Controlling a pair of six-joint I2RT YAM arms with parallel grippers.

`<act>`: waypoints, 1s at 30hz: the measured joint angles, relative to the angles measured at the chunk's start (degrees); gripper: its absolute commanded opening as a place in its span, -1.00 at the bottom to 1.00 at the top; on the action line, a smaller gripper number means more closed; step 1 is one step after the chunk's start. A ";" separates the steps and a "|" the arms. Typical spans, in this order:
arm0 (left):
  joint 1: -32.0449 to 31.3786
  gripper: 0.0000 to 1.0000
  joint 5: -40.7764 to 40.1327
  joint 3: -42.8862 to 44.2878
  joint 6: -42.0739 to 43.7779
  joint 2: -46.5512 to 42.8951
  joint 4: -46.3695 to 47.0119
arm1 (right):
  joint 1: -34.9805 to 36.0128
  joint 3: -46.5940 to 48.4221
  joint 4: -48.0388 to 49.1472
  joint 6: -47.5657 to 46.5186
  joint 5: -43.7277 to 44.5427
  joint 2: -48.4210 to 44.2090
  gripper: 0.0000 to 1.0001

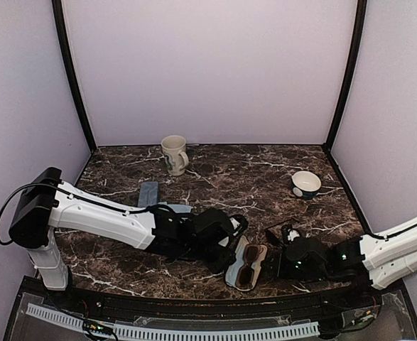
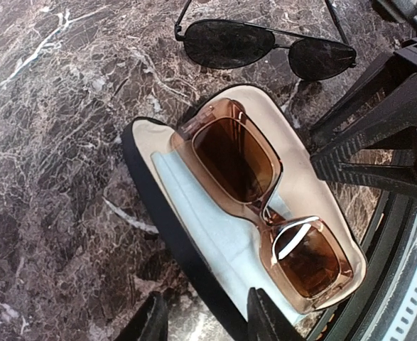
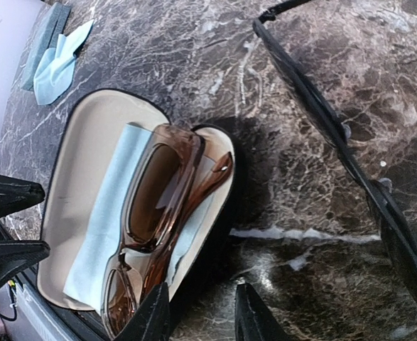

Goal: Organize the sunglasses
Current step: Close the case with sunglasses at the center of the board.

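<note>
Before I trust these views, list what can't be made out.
- Dark sunglasses: arm tips cut off by the top edge, left wrist view; far end off the right edge, right wrist view; too small in the top view.
- Left hand: fingers cropped by the bottom edge, left wrist view, so contact with the black case is unclear.

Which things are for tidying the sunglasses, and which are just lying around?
For the job:
brown sunglasses, lying in the open black case
black sunglasses, not in a case
grey-blue case, probably

Just lying about:
mug
bowl
</note>
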 measured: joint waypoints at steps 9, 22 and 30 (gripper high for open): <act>0.52 -0.31 4.11 -1.16 -0.96 -0.70 2.95 | -0.37 -2.34 4.68 1.01 -0.90 1.51 -0.41; 0.52 -0.52 8.57 -1.18 -0.76 -0.72 6.25 | -0.57 -2.60 10.47 0.92 -2.60 7.54 -0.47; 1.51 -0.72 8.55 -1.18 0.15 -0.72 7.13 | -0.57 -2.62 14.08 0.66 -4.61 9.62 -0.50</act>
